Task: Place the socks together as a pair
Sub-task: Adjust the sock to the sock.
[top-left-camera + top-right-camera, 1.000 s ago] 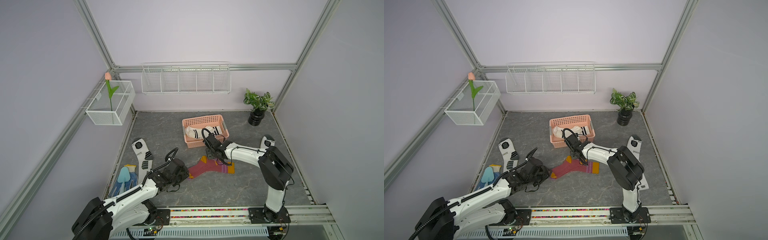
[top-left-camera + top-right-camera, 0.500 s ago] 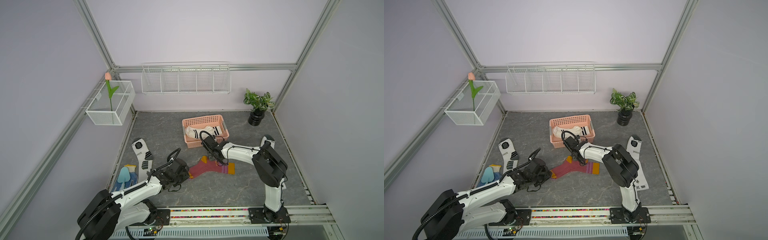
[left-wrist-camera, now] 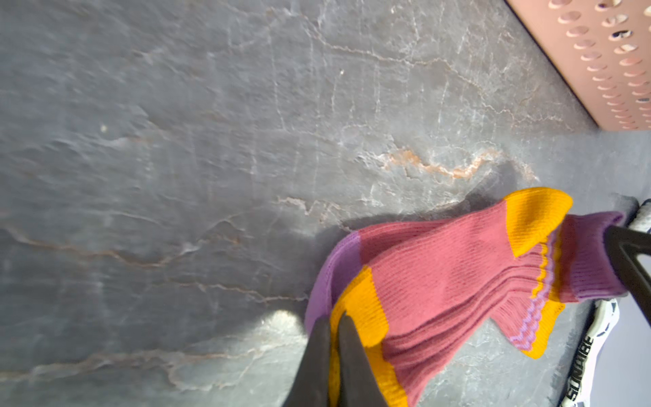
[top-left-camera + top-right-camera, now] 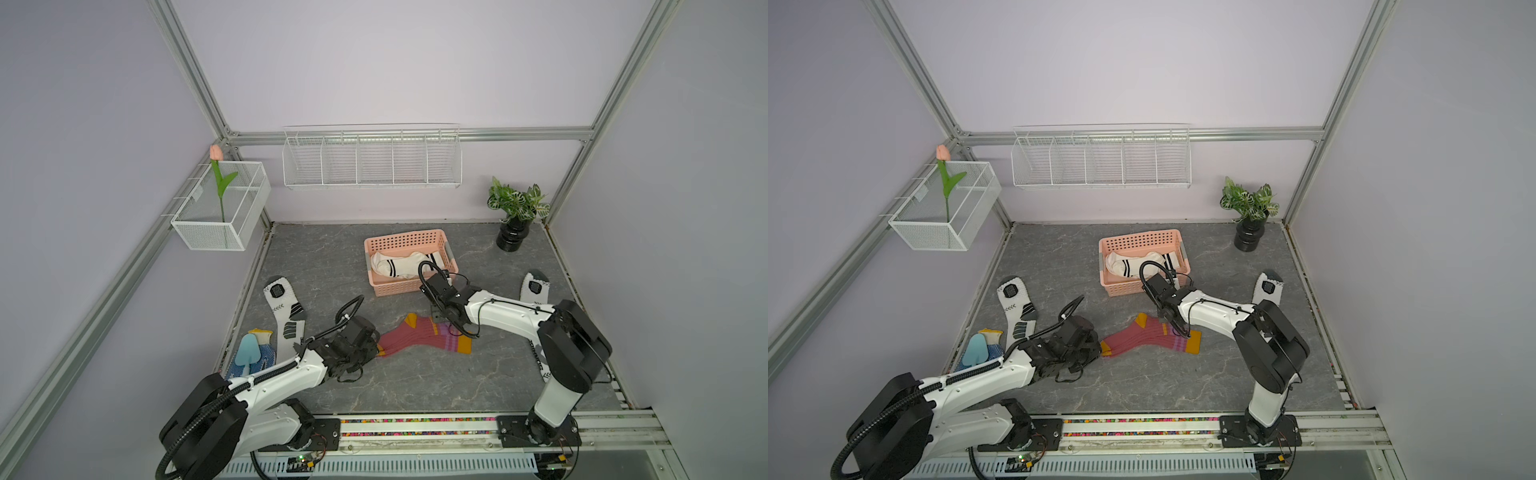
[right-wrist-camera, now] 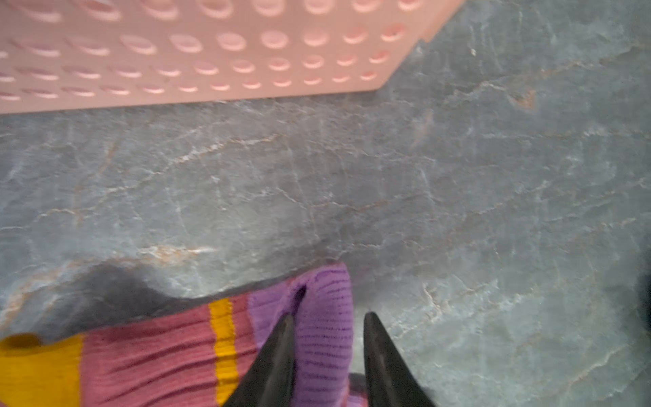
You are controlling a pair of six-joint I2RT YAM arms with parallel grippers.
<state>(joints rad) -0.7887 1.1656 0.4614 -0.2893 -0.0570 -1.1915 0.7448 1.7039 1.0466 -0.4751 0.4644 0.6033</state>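
Though rumpled — maroon socks (image 4: 415,338), ribbed; orange-purple ends.

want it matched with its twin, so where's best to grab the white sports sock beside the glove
Probably the toe end of the sock, from straight above: it lies flat with the toe in the open, while its cuff end is crowded by the glove.
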